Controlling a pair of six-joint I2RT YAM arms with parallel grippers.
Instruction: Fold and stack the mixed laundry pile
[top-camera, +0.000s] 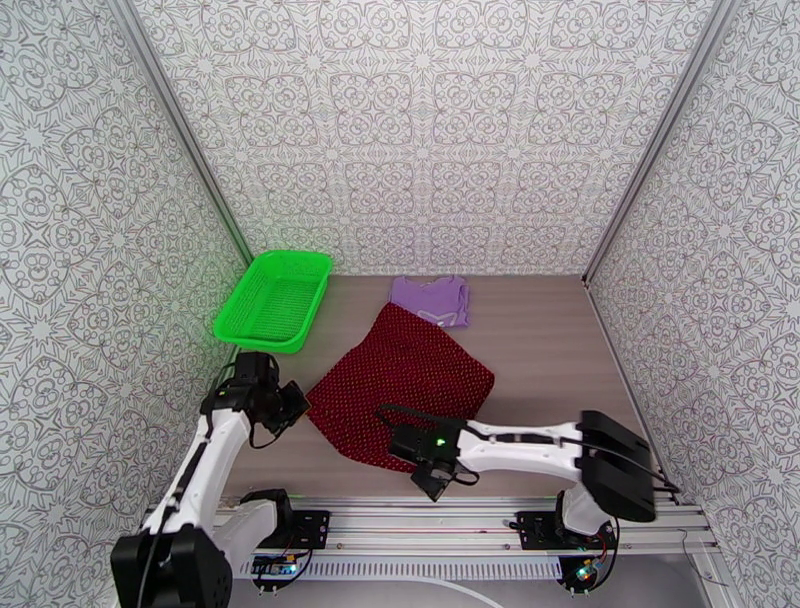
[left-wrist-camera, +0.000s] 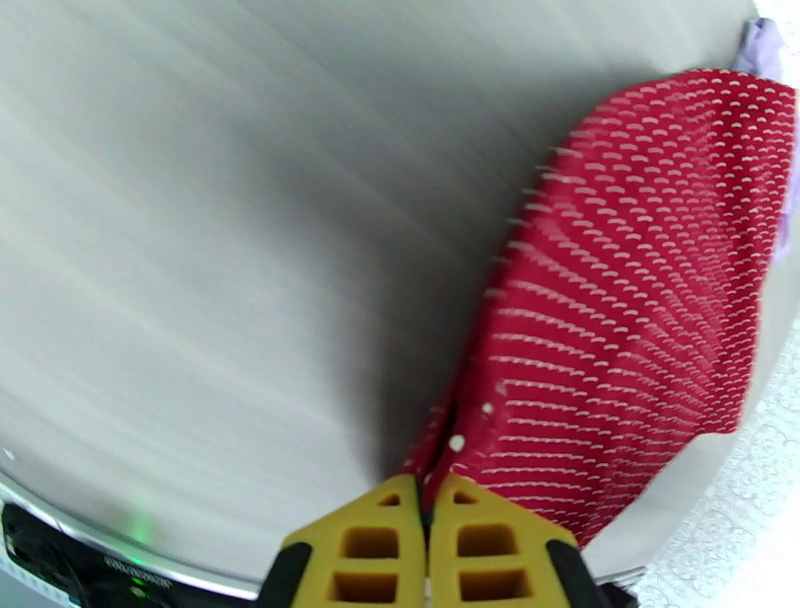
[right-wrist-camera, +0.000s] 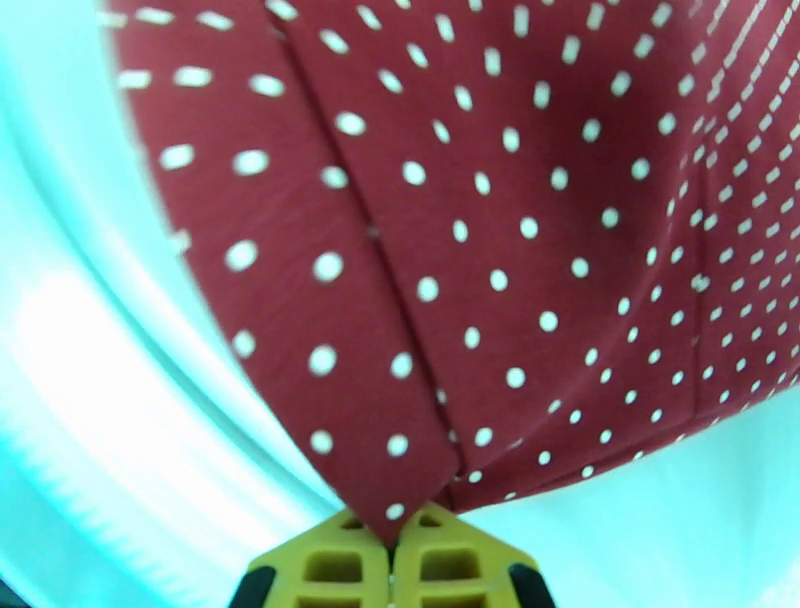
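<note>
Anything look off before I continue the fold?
Nothing damaged. The red dotted garment lies diagonally, its far corner seemingly overlapping the lavender T-shirt; left gripper and right gripper pinch its edges.

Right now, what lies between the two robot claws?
The red white-dotted garment lies between left gripper and right gripper, each pinching its edge, in the top view.

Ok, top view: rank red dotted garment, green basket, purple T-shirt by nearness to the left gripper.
1. Red dotted garment, pinched in the left gripper.
2. Green basket, just beyond it, on the left side.
3. Purple T-shirt, at the back, right of the basket.
</note>
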